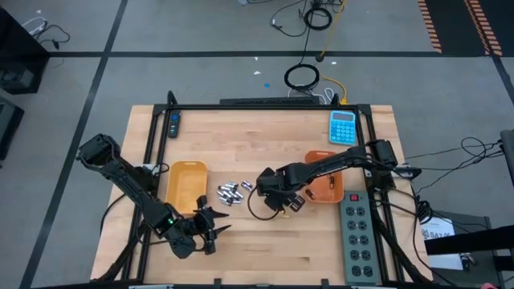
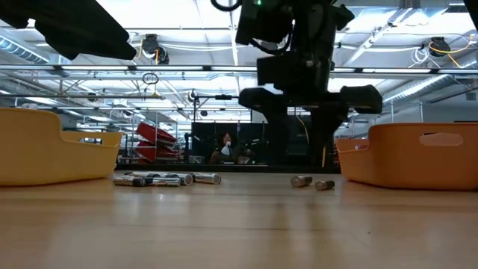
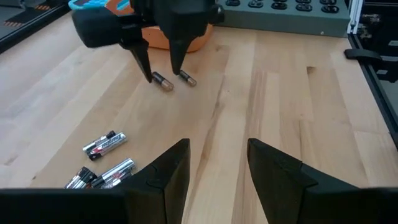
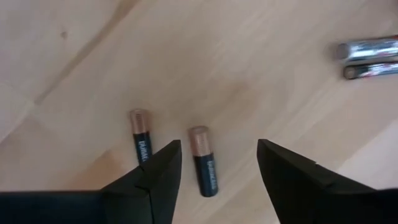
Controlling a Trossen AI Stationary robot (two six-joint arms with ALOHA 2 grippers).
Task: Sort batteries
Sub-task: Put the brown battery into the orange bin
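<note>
Two dark batteries with copper ends lie flat on the wooden table; they also show in the left wrist view. My right gripper is open and points down just above them, one battery under its gap, touching neither. Several silvery-grey batteries lie in a loose cluster between the trays, also in the left wrist view. My left gripper is open and empty near the table's front edge.
A yellow tray stands left of the silvery batteries, and an orange tray stands to the right behind my right arm. A grey power strip lies at the right, a blue calculator at the far right, and a remote at the far left.
</note>
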